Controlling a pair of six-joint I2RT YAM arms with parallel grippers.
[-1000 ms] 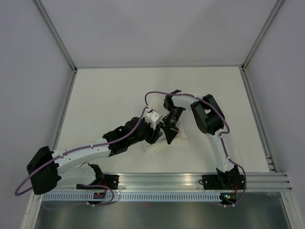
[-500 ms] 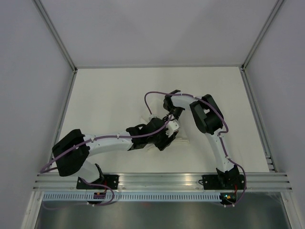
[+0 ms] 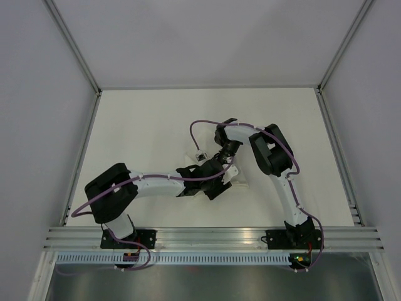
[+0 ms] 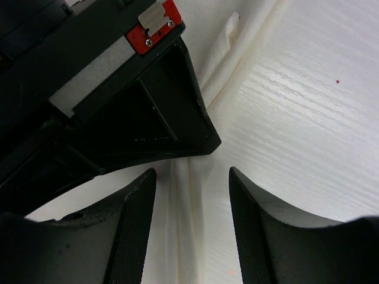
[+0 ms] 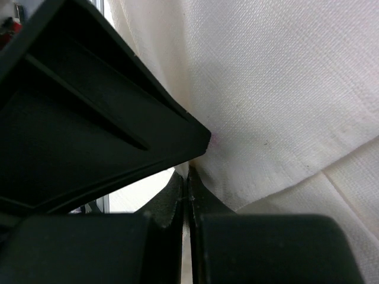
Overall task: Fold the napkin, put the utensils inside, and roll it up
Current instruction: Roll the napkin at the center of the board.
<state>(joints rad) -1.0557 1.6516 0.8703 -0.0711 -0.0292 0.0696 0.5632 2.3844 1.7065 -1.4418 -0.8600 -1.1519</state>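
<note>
Top external view: both arms reach into the middle of the desk (image 3: 144,119) and their tips meet right over the napkin (image 3: 239,185), which lies spread out and partly folded under both grippers, about as far from either arm's base. The left hand (image 3: 217,182) comes in low from the left, and the right hand (image 3: 229,164) drops onto the same spot from behind, so the two are pretty much touching.

Left wrist cam: the left one's fingers (image 4: 135,231) are spread apart, straddling a raised fold of the cloth without squeezing it, and the right one's dark body fills the upper left.

Right wrist cam: its fingers (image 5: 167,236) are pressed tight together, and the cloth's creases run straight into the seam at the tips, so it looks clamped on the napkin.
</note>
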